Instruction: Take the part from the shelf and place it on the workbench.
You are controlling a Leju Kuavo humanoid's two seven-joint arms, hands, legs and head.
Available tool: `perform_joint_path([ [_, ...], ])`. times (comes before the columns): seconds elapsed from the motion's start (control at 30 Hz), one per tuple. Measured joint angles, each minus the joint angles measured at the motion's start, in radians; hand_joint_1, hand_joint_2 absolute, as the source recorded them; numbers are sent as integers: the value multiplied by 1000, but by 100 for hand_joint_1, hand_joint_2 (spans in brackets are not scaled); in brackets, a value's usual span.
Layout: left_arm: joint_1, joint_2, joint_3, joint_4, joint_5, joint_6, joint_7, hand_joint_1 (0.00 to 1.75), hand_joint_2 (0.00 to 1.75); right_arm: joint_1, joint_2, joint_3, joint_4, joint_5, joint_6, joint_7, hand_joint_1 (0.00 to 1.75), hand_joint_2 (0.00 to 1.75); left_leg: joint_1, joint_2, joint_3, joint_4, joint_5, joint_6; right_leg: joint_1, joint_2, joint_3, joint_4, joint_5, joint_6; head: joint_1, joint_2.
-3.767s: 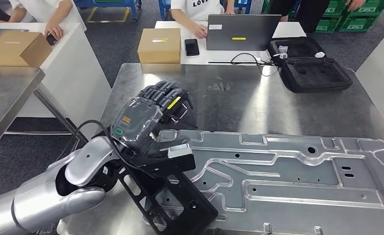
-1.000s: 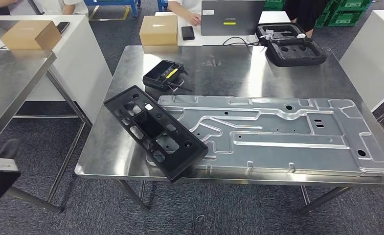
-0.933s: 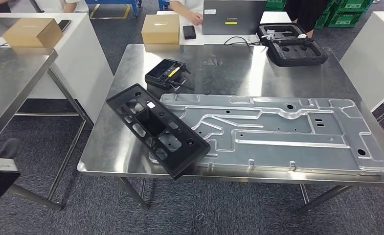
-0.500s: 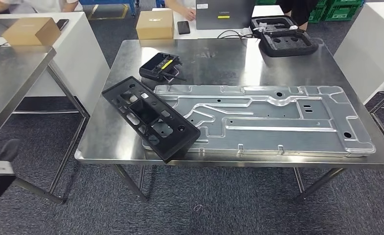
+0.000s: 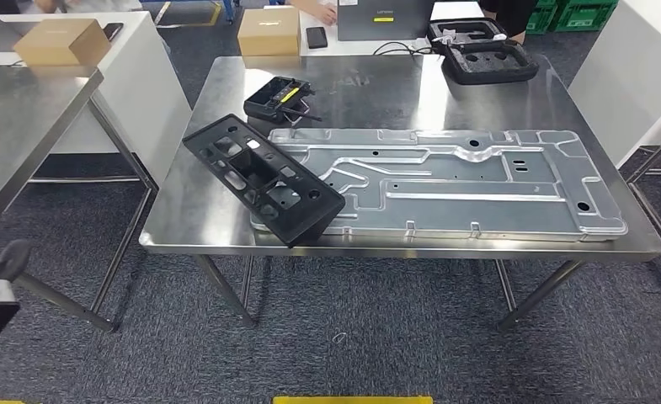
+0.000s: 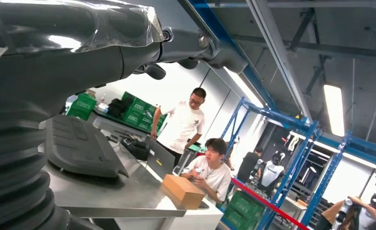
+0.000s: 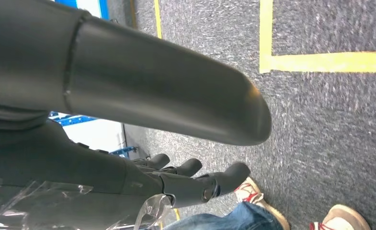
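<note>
Head view: black part (image 5: 262, 178) lies on the workbench (image 5: 192, 227), overlapping the metal plate (image 5: 478, 181).

Left wrist view: left hand (image 6: 75, 52) holds nothing; I can't tell its finger spread.

Right wrist view: right hand (image 7: 142, 158) loosely extended, empty.

I'd keep both arms low, clear of the bench.

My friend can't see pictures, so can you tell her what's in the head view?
A steel workbench holds a black plastic part full of cut-outs, lying at a slant with one end resting on the edge of a big flat silver metal plate. Behind them on the workbench sit a black controller with a yellow stripe and an open black foam case, with grey carpet below.
</note>
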Motion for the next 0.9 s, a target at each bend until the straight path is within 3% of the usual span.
perform_joint_path([
  [0.07, 1, 0, -1, 0, 0, 2, 0, 0, 175, 0, 0, 0, 0, 0, 0, 0, 0, 0, 6, 3, -18, -7, 23, 10, 1, 1, -28, 67, -69, 7, 2, 0],
  [0.13, 4, -1, -3, 0, 1, 2, 0, 0, 175, 1, -1, 0, 0, 0, 0, 0, 0, 0, 6, 4, -43, -4, 40, 15, 0, 1, -71, 208, -168, 11, 4, 0],
  [0.17, 5, -1, -4, 0, 1, 2, 0, 0, 175, 2, -1, 0, 0, 0, 0, 0, 0, 0, 6, 4, -57, -1, 49, 14, 0, 1, -84, 271, -192, 13, 4, 0],
  [0.2, 6, -1, -5, 0, 1, 2, 0, 0, 175, 2, -1, 0, 0, 0, 0, 0, 0, 0, 6, 4, -71, 3, 57, 13, 0, 1, -84, 306, -193, 15, 4, 0],
  [0.23, 7, -1, -5, 0, 1, 2, 0, 0, 175, 2, -2, 0, 0, 0, 0, 0, 0, 0, 7, 4, -84, 8, 64, 11, 0, 1, -65, 301, -172, 16, 5, 0],
  [0.3, 7, -1, -6, 0, 1, 3, 0, 0, 175, 2, -3, 0, 0, 0, 0, 0, 0, 0, 9, 4, -108, 23, 74, 5, -1, 0, 23, 188, -117, 17, 5, 0],
  [0.37, 7, -1, -5, 0, 2, 4, 0, 0, 175, 1, -4, 0, 0, 0, 0, 0, 0, 0, 8, 4, -129, 42, 82, -4, 1, 1, 112, 48, -109, 12, 4, 0],
  [0.4, 7, -1, -5, 0, 2, 5, 0, 0, 175, 0, -5, 0, 0, 0, 0, 0, 0, 0, 6, 5, -136, 48, 86, -10, 2, 2, 132, 10, -116, 7, 4, 0],
  [0.5, 6, -1, -5, 0, 4, 8, 0, 0, 175, -2, -4, 0, 0, 0, 1, -1, 0, 0, 8, 5, -148, 59, 91, -27, 4, 2, 124, -3, -109, -16, 2, 0],
  [0.57, 7, 0, -5, 0, 4, 9, 0, 0, 175, -2, -3, 0, 0, 0, 2, -1, 0, 0, 13, 4, -173, 122, 32, -40, 1, -2, 108, -4, -93, -31, 2, 0],
  [0.63, 8, 0, -5, 0, 5, 9, 0, 0, 175, -2, -4, 0, 0, 0, 2, -1, 0, 0, 18, 3, -217, 260, -64, -52, 2, -4, 86, -3, -75, -37, 1, 0],
  [0.67, 9, -1, -6, 0, 6, 9, 0, 0, 175, -2, -4, 0, 0, 0, 2, -1, 0, 0, 19, 3, -233, 326, -94, -55, 2, -5, 73, -3, -66, -38, 1, 0],
  [0.7, 9, -1, -6, 0, 6, 9, 0, 0, 175, -2, -4, 0, 0, 0, 2, -1, 0, 0, 20, 3, -236, 363, -103, -56, 3, -5, 61, -3, -57, -38, 1, 0],
  [0.73, 9, -1, -6, 0, 7, 9, 0, 0, 175, -2, -4, 0, 0, 0, 2, -1, 0, 0, 20, 3, -219, 362, -91, -54, 3, -5, 49, -2, -48, -37, 1, 0],
  [0.77, 9, -1, -6, 0, 7, 10, 0, 0, 175, -2, -4, 0, 0, 0, 2, -1, 0, 0, 19, 3, -182, 318, -64, -50, 4, -4, 38, -2, -39, -36, 0, 0],
  [0.83, 8, 0, -5, 0, 6, 11, 0, 0, 175, -3, -2, 0, 0, 0, 2, -1, 0, 0, 13, 1, -72, 155, -21, -32, 5, -3, 23, -2, -23, -32, 0, 0],
  [0.9, 8, 2, -2, 0, 6, 14, 0, 0, 175, -4, 0, 0, 0, 0, 2, -1, 0, 0, 3, -2, 0, 32, -17, -15, 1, -5, 17, -4, -8, -20, 0, 0],
])
